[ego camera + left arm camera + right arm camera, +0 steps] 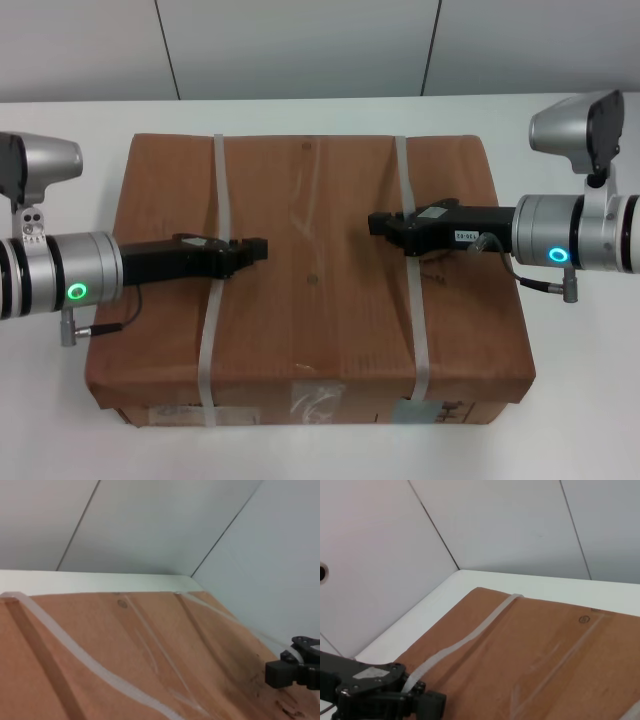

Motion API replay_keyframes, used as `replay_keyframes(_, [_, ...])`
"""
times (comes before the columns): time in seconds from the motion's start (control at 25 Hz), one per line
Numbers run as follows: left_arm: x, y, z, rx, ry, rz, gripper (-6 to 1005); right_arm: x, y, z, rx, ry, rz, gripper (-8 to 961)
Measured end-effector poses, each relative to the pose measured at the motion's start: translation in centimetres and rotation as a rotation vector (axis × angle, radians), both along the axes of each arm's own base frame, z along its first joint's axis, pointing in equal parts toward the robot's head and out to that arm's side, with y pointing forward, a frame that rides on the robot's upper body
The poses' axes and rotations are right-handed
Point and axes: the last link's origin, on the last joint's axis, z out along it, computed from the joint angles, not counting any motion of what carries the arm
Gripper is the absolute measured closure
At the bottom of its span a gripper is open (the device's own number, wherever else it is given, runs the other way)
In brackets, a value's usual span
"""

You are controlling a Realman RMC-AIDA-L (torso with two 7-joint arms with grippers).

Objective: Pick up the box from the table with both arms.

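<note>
The large brown cardboard box (310, 290) lies flat on the white table (60, 130), with labels on its front side. Two pale grey straps cross its top, a left strap (212, 330) and a right strap (420, 320). My left gripper (262, 247) reaches in over the box top from the left and crosses the left strap. My right gripper (372, 222) reaches in from the right and crosses the right strap. Their tips point at each other, a short gap apart. The left wrist view shows the box top (125, 670) and the right gripper (275, 674). The right wrist view shows the left gripper (435, 705) at a strap (470, 637).
A pale panelled wall (300, 45) stands behind the table's far edge. Bare table shows to the left and right of the box and behind it. The box's front side reaches close to the near edge of the head view.
</note>
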Motion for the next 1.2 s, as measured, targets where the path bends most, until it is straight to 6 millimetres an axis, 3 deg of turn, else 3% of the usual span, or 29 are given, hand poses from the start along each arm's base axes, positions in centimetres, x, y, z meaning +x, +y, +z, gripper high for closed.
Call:
replay_keyframes(0.12, [0.1, 0.0, 0.1, 0.007, -0.002, -0.013, 942, 0.0, 0.0, 0.1, 0.009, 0.000, 0.012, 937])
replay_keyframes(0.2, [0.2, 0.0, 0.1, 0.007, -0.004, -0.028, 942, 0.1, 0.0, 0.2, 0.023, 0.005, 0.023, 954])
replay_keyframes(1.2, [1.7, -1.3, 2.5, -0.006, -0.098, -0.228, 943, -0.2, -1.2, 2.7, 0.134, 0.156, 0.115, 952])
